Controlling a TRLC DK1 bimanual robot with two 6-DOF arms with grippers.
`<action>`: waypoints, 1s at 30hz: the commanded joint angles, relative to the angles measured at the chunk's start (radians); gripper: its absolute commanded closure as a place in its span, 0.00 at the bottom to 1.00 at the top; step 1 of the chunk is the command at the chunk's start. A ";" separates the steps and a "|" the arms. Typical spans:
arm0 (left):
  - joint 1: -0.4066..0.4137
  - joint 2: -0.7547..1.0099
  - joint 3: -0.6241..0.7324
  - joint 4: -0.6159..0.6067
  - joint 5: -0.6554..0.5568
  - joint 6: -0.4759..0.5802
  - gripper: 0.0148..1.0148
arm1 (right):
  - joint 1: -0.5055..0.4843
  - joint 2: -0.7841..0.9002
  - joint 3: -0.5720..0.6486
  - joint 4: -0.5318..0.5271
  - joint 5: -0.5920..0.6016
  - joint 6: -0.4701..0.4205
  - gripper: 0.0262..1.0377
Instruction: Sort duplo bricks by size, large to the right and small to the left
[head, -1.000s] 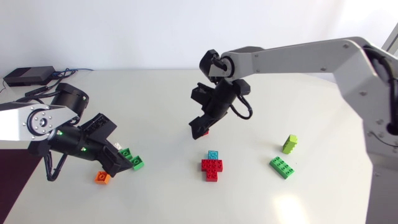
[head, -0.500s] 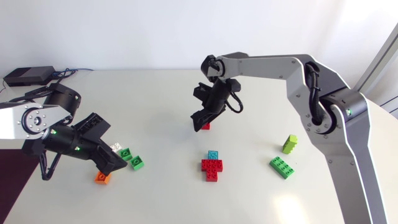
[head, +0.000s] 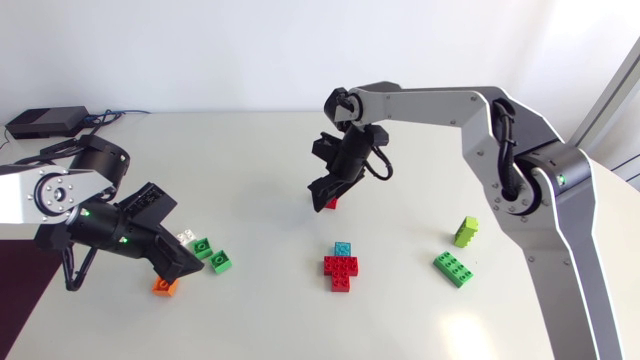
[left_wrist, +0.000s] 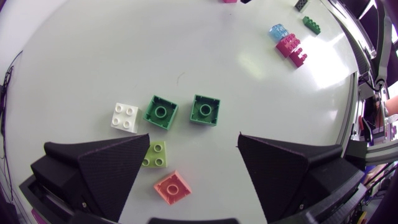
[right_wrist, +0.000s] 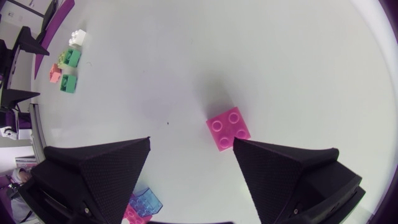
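The piece in hand is a small brick (right_wrist: 229, 129), pink-red, square, with four studs on top. It lies flat on the bench (head: 250, 160), on the far side of the red cross-shaped cluster (head: 341, 270) and clearly apart from it. The right arm (head: 440, 100) hangs over this brick with its jaws released and spread wide. In the right wrist view the brick sits in the gap, just beside one wedge tip, and nothing clamps it.

The brick looks like hard moulded plastic, so it is probably very light, stiff and not fragile. Its smooth walls may be slippery under the matte wedges, and so light a piece could skate across the bench if only one finger meets it first.

The best hold is likely on two opposite flat side walls, low down below the studs. The brick appears turned at an angle to the wedges, so closing now might catch its corners and spin it. Squaring the wrist to the walls first would help.

Far to the left of the cluster, the left arm (head: 60, 195) hovers with its jaws also released. An orange brick (left_wrist: 172, 187) lies between them, and a lime brick (left_wrist: 155, 154) lies against the edge of one finger.
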 joint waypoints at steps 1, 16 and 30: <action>0.011 -0.007 -0.028 -0.008 0.011 0.027 0.03 | -0.007 0.004 0.023 -0.024 0.000 0.000 0.07; 0.014 0.006 -0.038 -0.005 0.029 0.036 0.03 | -0.063 0.070 0.111 -0.027 0.027 -0.001 0.07; 0.014 0.045 -0.036 0.012 0.037 0.039 0.03 | -0.030 0.106 0.083 -0.032 0.026 -0.003 0.08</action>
